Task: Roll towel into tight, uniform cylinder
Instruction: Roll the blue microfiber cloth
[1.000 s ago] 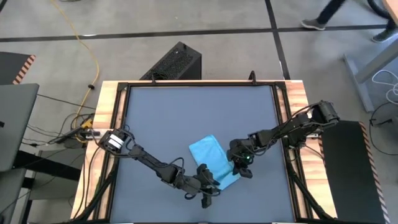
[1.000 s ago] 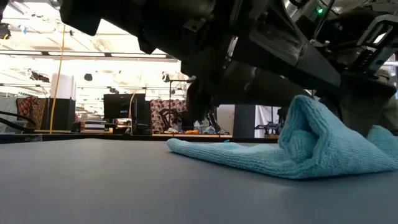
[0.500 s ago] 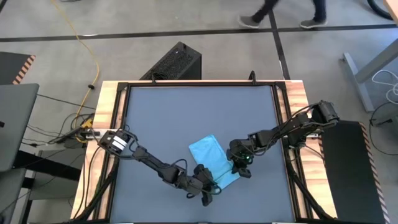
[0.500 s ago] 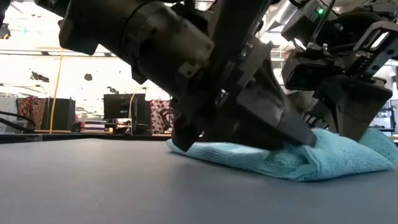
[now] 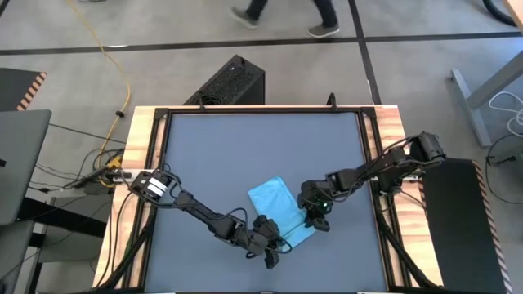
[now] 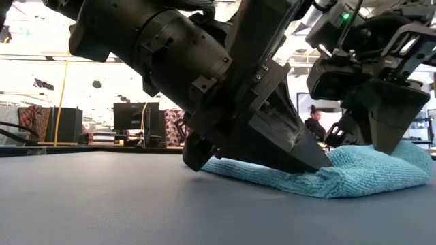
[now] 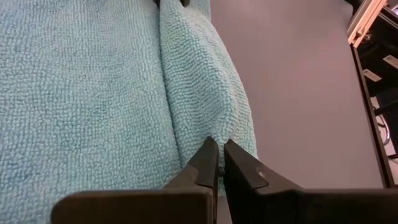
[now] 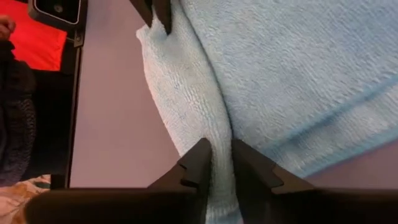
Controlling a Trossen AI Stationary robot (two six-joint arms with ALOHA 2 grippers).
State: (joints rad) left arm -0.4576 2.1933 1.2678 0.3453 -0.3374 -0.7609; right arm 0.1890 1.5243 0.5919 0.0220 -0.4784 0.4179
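The light-blue towel lies near the table's near edge, right of the middle. Its near-right side is turned over into a thick fold that rests on the tabletop. My left gripper comes in from the near left, shut, with its tips down on that fold's near end. My right gripper reaches in from the right and stands open over the fold's other end, with the fold running between its fingers. My left gripper presses its shut fingertips down on the ridge of the fold, near the towel's near corner. It slants down from the table's near left. The cloth lies flat on the table under it; whether any cloth is caught between the tips, I cannot tell. My right gripper straddles the fold, slanting down from the right. Whether its fingers touch the cloth, I cannot tell.
The dark grey tabletop has free room on its left and far parts, inside a wooden frame. A black box stands on the floor beyond the far edge. A person walks past behind the table.
My left gripper has come down toward the towel and tipped onto it. The towel's near-right part stood up in a tall peak a second ago. It now lies low as a flat fold on the table, while the rest of the cloth has stayed in place.
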